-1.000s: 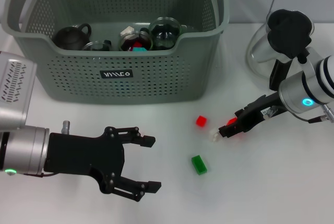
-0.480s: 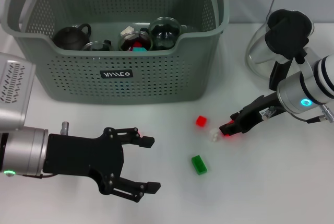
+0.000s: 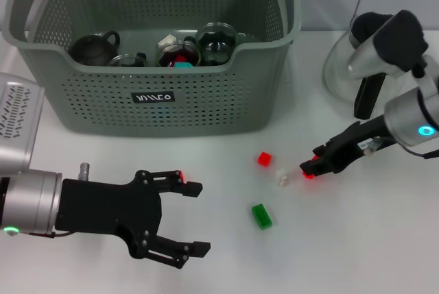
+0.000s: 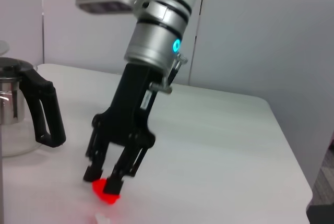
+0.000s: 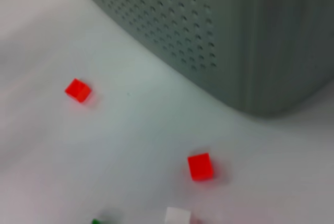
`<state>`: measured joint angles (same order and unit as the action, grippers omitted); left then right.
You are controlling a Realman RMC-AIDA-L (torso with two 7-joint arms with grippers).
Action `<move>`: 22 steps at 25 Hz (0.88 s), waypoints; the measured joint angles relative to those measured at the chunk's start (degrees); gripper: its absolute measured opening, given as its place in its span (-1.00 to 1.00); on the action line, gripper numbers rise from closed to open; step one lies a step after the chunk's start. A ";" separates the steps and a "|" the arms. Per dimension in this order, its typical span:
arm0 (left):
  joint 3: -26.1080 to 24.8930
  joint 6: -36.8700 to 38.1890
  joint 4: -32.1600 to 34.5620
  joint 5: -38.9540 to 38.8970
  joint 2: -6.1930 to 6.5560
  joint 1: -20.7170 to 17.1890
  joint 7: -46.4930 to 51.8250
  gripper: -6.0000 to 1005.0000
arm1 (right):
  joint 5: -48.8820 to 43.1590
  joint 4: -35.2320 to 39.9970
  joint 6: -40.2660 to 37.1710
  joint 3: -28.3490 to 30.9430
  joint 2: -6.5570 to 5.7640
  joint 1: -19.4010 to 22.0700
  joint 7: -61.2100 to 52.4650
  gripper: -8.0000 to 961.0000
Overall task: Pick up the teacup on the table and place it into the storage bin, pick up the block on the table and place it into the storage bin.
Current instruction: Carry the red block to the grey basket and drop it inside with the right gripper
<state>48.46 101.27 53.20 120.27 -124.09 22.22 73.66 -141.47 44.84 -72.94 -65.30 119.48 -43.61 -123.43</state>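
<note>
The grey-green storage bin (image 3: 103,112) stands at the back and holds a dark teapot (image 3: 92,47), glass teacups (image 3: 217,40) and small blocks. My right gripper (image 3: 310,169) hovers low over the table at the right, shut on a small red block (image 3: 308,174). The left wrist view shows that same red block (image 4: 106,191) at the right gripper's fingertips (image 4: 115,182). On the table lie a red block (image 3: 264,159), a white block (image 3: 280,177) and a green block (image 3: 260,215). My left gripper (image 3: 188,217) rests open at the front left, holding nothing.
A glass kettle (image 3: 346,68) with a black handle stands at the back right behind my right arm. In the right wrist view the red block (image 5: 200,166) lies near the bin wall (image 5: 250,41), and another red block (image 5: 78,90) lies farther off.
My right gripper has drawn back to the right with the red block, away from the white block. The left gripper has stayed at the same height.
</note>
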 joint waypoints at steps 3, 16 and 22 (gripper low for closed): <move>0.17 -0.42 -0.02 0.03 -0.13 -0.07 -0.11 0.86 | 0.22 3.34 -2.97 1.08 -0.26 1.28 0.01 -0.06; 0.23 -1.85 -1.29 0.01 -0.03 0.54 -0.17 0.86 | 9.32 18.55 -24.65 11.44 -0.93 -3.46 -3.21 -0.06; 0.31 -2.03 -1.34 0.04 -0.01 0.83 -0.18 0.86 | 15.96 18.55 -23.82 14.45 -0.86 -12.65 -6.27 -0.08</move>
<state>48.77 99.25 51.87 120.31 -124.10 23.05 73.48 -125.50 63.38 -96.77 -50.85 118.62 -56.25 -129.70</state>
